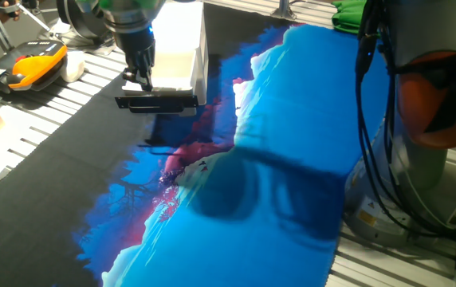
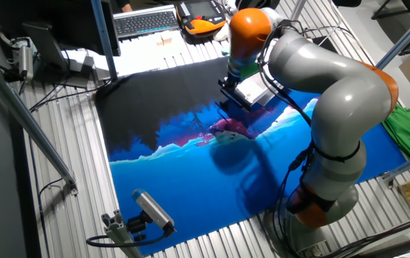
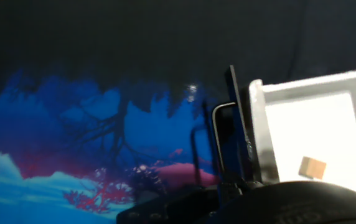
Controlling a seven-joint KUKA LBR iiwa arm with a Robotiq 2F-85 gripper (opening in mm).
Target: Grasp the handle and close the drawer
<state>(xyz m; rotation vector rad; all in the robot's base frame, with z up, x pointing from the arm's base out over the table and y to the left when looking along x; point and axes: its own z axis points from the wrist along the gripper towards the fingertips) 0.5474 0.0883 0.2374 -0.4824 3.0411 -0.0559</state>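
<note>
The white drawer (image 1: pixel 172 70) stands pulled out of its white cabinet (image 1: pixel 188 24) at the back of the mat. The black handle (image 1: pixel 158 101) runs across its black front. My gripper (image 1: pixel 137 82) comes down just behind the left part of the black front, with the fingers close together. In the hand view the handle (image 3: pixel 218 140) and the black front plate (image 3: pixel 237 124) run straight down into my gripper's dark body at the bottom edge. The drawer's white inside (image 3: pixel 318 124) holds a small wooden block (image 3: pixel 312 167). In the other fixed view my gripper (image 2: pixel 231 84) sits at the drawer (image 2: pixel 254 89).
A blue and black printed mat (image 1: pixel 276 159) covers the table. An orange-black device (image 1: pixel 30 65) and small items lie at the back left on the slatted table. The arm's base and cables (image 1: pixel 403 143) stand at the right. A green cloth (image 2: pixel 406 125) lies beside the mat.
</note>
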